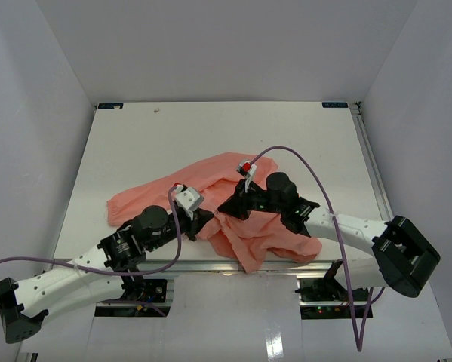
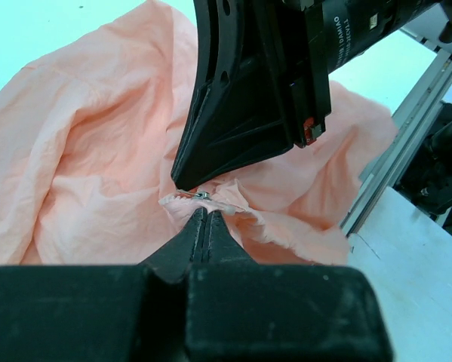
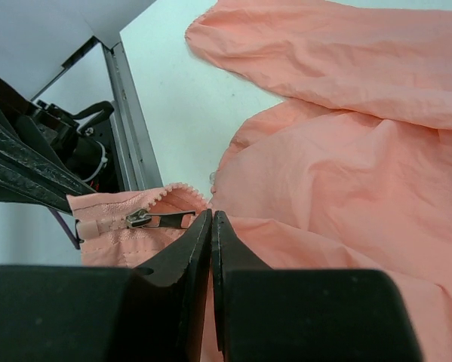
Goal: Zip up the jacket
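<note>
Close to the table's (image 1: pixel 173 128) 6 o'clock edge lies the crumpled jacket (image 1: pixel 218 170). The left gripper (image 2: pixel 203 213) is pressed fully shut, pinching the jacket's toothed edge. At its 3 o'clock, the right gripper (image 3: pixel 211 216) is also closed, its tips clamping the zipper pull (image 3: pixel 161 219).

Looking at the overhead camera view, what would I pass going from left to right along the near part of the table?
From the left: left arm → left gripper → right gripper → right arm. The jacket spreads across the middle under both grippers, so it has no single place.
</note>
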Controlling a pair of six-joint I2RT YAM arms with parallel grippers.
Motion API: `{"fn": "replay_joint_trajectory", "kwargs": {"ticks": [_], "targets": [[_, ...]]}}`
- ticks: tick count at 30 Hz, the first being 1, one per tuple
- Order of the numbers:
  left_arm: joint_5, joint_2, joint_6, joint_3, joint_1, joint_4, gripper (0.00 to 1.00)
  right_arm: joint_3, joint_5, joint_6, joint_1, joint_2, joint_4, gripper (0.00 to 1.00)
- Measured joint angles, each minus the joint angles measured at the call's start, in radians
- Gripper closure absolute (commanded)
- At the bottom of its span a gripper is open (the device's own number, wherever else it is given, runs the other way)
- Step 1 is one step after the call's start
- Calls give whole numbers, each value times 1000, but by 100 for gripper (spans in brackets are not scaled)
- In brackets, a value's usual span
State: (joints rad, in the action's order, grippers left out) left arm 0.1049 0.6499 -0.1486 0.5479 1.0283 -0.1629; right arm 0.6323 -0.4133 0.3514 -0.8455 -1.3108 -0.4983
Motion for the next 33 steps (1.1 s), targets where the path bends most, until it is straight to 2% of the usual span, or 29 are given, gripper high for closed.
{"fn": "replay_joint_trajectory", "kwargs": {"ticks": [7, 16, 17, 20, 22, 27, 30, 33], "targets": [[0, -50, -9, -19, 0, 7, 100, -33, -5, 12, 15, 11, -20, 92], [-7, -95, -17, -19, 0, 34, 99, -40, 46, 5, 74, 11, 38, 92], [-8, -98, -17, -19, 0, 36, 95, -40, 47, 4, 74, 11, 40, 92], [-13, -96, -29, -19, 0, 36, 69, -40, 48, 3, 75, 11, 41, 92], [-15, -84, -51, -18, 0, 33, 69, -40, 47, 2, 75, 13, 43, 92], [-4, 63, -158, -4, 2, 10, 68, -40, 44, 0, 75, 43, 48, 92], [23, 112, -257, -8, 2, -10, 59, -40, 44, 0, 75, 62, 48, 92], [78, 81, -397, -16, 2, -6, 52, -41, 44, 0, 75, 74, 48, 92]]}}
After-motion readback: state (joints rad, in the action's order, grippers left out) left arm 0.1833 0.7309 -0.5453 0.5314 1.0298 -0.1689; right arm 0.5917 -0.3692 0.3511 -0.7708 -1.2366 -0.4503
